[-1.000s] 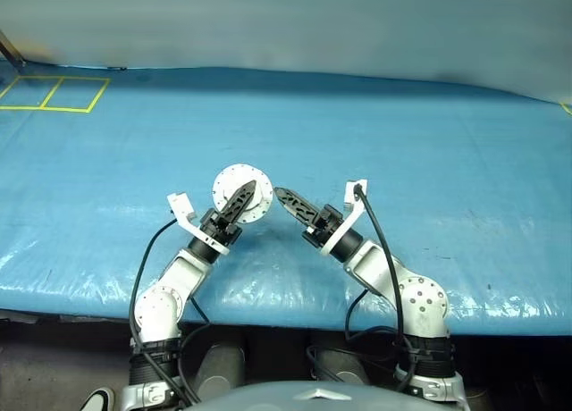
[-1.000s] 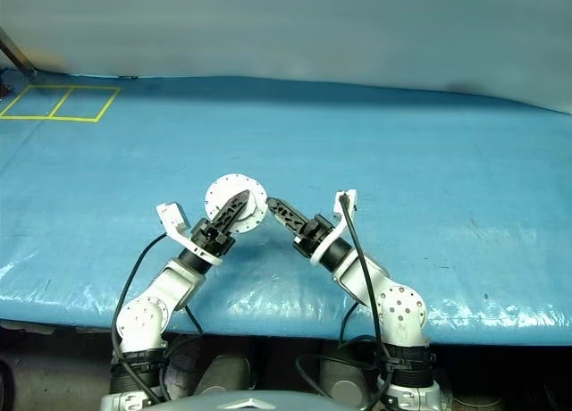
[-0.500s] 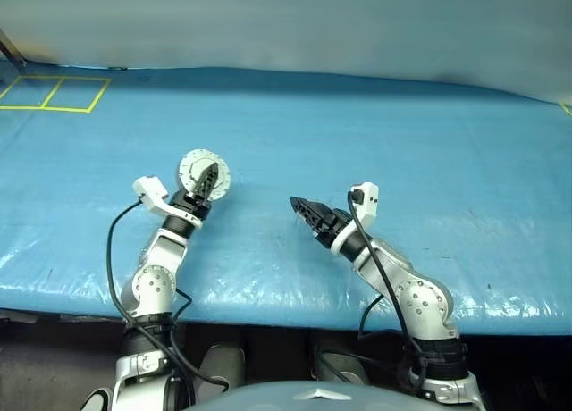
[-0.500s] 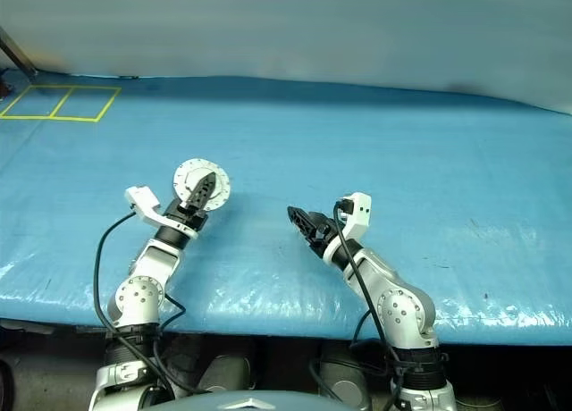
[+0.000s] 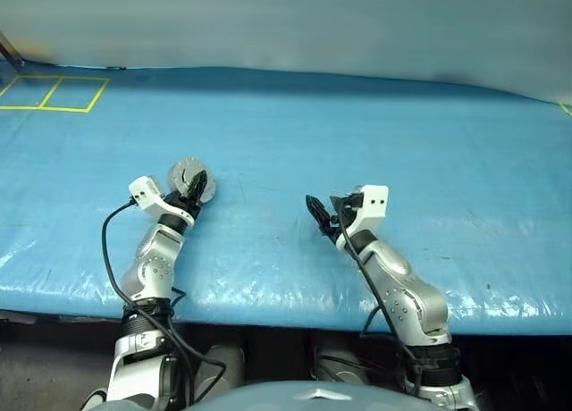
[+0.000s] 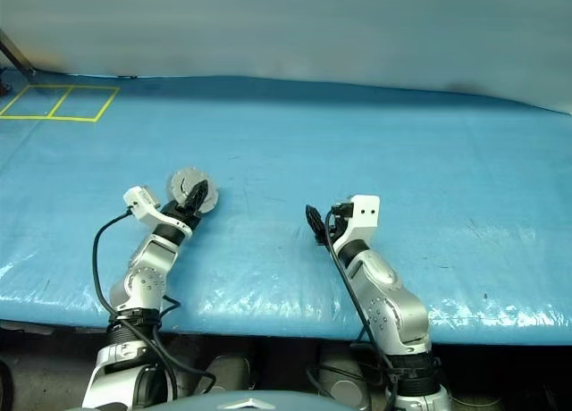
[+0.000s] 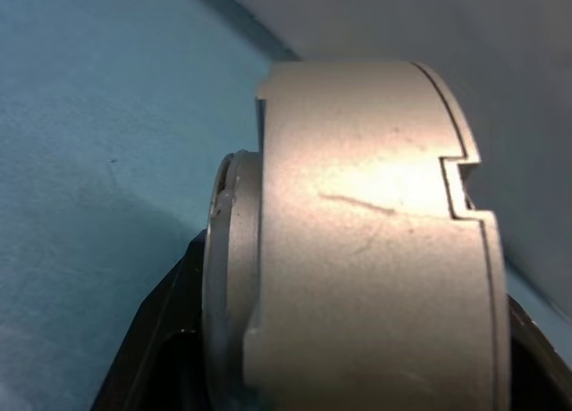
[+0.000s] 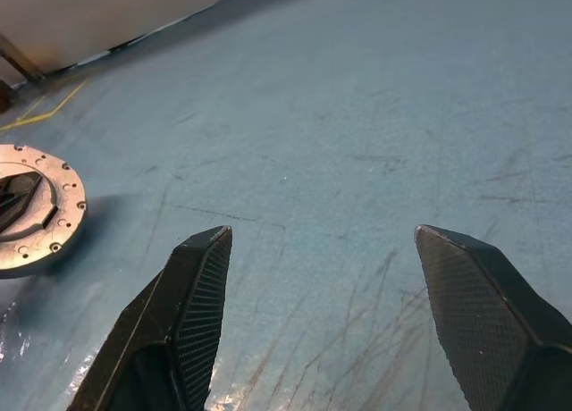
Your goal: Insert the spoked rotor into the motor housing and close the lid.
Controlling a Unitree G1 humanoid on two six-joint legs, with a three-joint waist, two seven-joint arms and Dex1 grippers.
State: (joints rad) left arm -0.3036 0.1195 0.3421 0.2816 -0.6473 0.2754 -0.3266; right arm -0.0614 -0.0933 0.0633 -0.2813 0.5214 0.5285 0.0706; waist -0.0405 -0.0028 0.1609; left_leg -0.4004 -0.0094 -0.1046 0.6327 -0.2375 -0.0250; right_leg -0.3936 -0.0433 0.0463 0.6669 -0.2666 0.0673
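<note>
**A:** So what's each hand doing here? Start there and work out.

**B:** The left hand has its two black fingers clamped on the round silver metal motor housing. From the head views it's a small grey disc with little holes round the rim, held low, right at the blue sheet on the robot's left side. I can't tell whether it's touching the sheet or just above it. In the left wrist view you get the silver cylinder wall side-on, with a stepped notch in the edge. Looks like the lid is shut on it, but I can't make out a seam for sure.

**A:** And the right one?

**B:** The right hand is spread wide with nothing in it, fingers apart over bare sheet, well away from the housing.

**A:** Surface?

**B:** The worktop is covered in a shiny blue plastic tarp, a bit wrinkled and scuffed. There are yellow tape squares at the far left corner and a plain pale grey wall behind. The front edge drops into dark floor.
</note>
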